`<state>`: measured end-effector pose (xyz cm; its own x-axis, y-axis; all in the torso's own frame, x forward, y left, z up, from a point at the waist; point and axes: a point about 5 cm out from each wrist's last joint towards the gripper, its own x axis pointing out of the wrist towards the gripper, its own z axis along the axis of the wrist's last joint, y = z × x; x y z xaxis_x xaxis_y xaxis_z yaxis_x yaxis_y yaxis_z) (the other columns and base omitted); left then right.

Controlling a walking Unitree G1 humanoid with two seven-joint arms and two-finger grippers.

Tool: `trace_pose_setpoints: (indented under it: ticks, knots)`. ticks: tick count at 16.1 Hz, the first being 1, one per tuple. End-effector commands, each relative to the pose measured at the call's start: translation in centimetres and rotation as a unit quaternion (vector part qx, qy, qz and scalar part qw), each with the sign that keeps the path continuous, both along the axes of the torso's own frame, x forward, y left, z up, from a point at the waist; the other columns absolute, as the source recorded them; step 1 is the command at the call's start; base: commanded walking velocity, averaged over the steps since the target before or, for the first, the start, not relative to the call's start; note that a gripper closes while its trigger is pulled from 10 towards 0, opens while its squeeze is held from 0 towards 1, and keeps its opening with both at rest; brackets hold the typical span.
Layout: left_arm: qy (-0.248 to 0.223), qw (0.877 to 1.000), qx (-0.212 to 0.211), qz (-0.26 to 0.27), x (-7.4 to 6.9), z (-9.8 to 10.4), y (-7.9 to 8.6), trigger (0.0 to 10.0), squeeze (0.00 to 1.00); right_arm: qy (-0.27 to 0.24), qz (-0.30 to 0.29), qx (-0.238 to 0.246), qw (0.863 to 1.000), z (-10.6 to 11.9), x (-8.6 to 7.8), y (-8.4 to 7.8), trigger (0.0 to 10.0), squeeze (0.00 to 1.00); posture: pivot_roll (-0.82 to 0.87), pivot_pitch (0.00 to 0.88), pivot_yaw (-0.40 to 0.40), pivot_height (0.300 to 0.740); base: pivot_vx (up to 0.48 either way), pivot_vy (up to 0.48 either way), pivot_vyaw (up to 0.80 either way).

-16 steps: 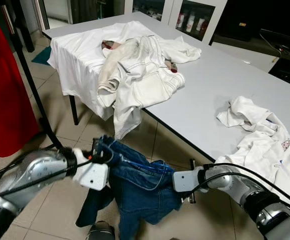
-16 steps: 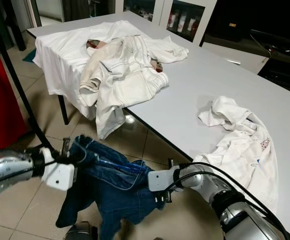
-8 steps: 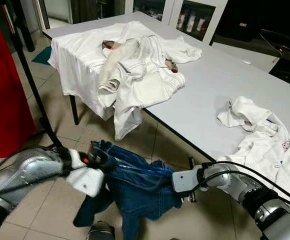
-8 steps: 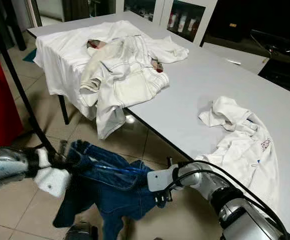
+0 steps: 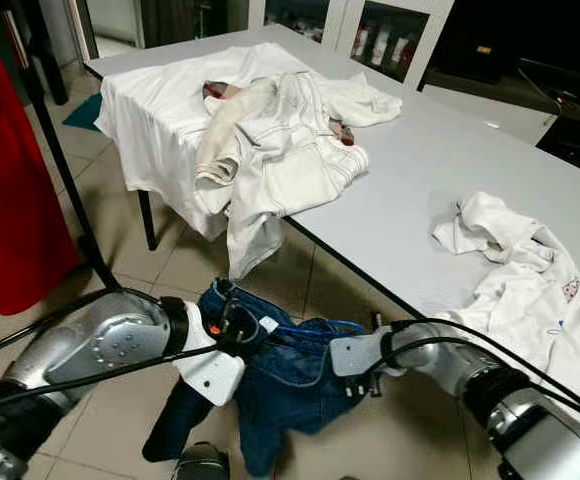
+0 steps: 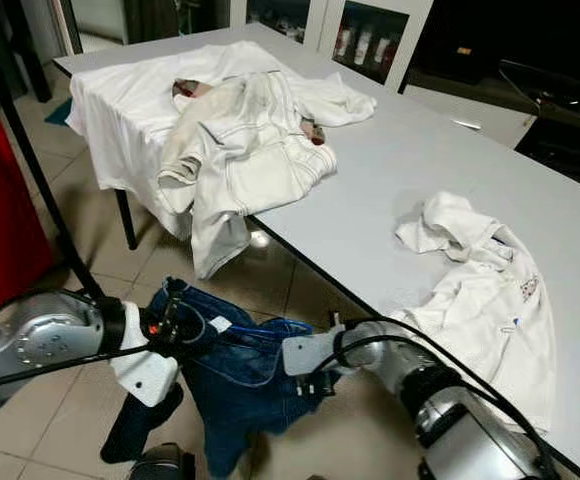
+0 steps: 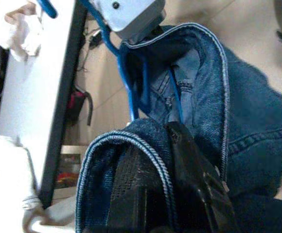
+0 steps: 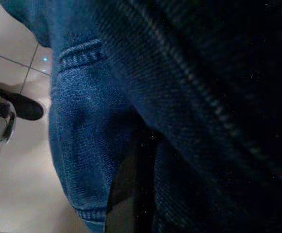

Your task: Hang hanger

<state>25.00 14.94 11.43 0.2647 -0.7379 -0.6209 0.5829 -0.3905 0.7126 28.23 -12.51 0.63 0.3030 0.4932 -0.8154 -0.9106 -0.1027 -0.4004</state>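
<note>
Blue jeans (image 5: 290, 385) on blue hanger (image 7: 131, 92), pinched by left gripper (image 7: 172, 141) at 8 o'clock and right gripper (image 5: 355, 385) at 5 o'clock; no readable writing.

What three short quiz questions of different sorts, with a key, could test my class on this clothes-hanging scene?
1. True or false: the blue jeans lie on the grey table.
2. What colour is the hanger inside the jeans?
3. Which does the left tool grip: A) the waistband, B) a white shirt, C) the red garment?

Key: 1. False, both tools hold them above the tiled floor. 2. Blue. 3. A.
</note>
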Motion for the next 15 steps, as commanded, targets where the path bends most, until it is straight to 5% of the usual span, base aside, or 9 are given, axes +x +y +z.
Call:
trace_pose_setpoints:
  ticks: [1,9,10,11,12,15]
  knots:
    - [-0.005,1.0,-0.018,-0.015,-0.2,0.0,-1.1,0.0,0.0,-0.018,-0.007,0.003,1.0,0.7,0.8,0.3,0.0,0.0,0.25,0.01,-0.129,0.71,0.0,0.0,0.0]
    - [-0.011,0.992,-0.099,0.074,0.7,-1.5,-2.7,0.4,0.0,-0.029,-0.052,0.087,0.994,1.1,0.9,1.8,0.0,0.0,0.24,0.005,-0.121,0.71,0.0,0.0,0.0]
    - [-0.024,0.982,-0.137,0.125,1.2,-1.4,-2.7,4.7,0.0,-0.029,-0.067,0.126,0.989,1.6,1.1,2.3,0.0,0.0,0.24,0.007,-0.118,0.71,0.0,0.0,0.0]
    - [-0.031,0.973,-0.163,0.16,1.5,-1.5,-2.6,6.0,0.0,-0.027,-0.085,0.154,0.984,1.9,1.2,2.5,0.0,0.0,0.23,0.007,-0.116,0.71,0.0,0.0,0.0]
    - [-0.033,0.956,-0.196,0.215,1.9,-1.6,-2.0,10.0,0.0,-0.029,-0.105,0.183,0.977,2.2,1.4,2.5,0.0,0.0,0.24,0.008,-0.118,0.71,0.0,0.0,0.0]
    - [-0.029,0.933,-0.201,0.297,1.9,-2.7,0.4,10.0,0.0,-0.035,-0.118,0.202,0.972,2.3,1.3,1.7,0.0,0.0,0.25,0.01,-0.124,0.71,0.0,0.0,0.0]
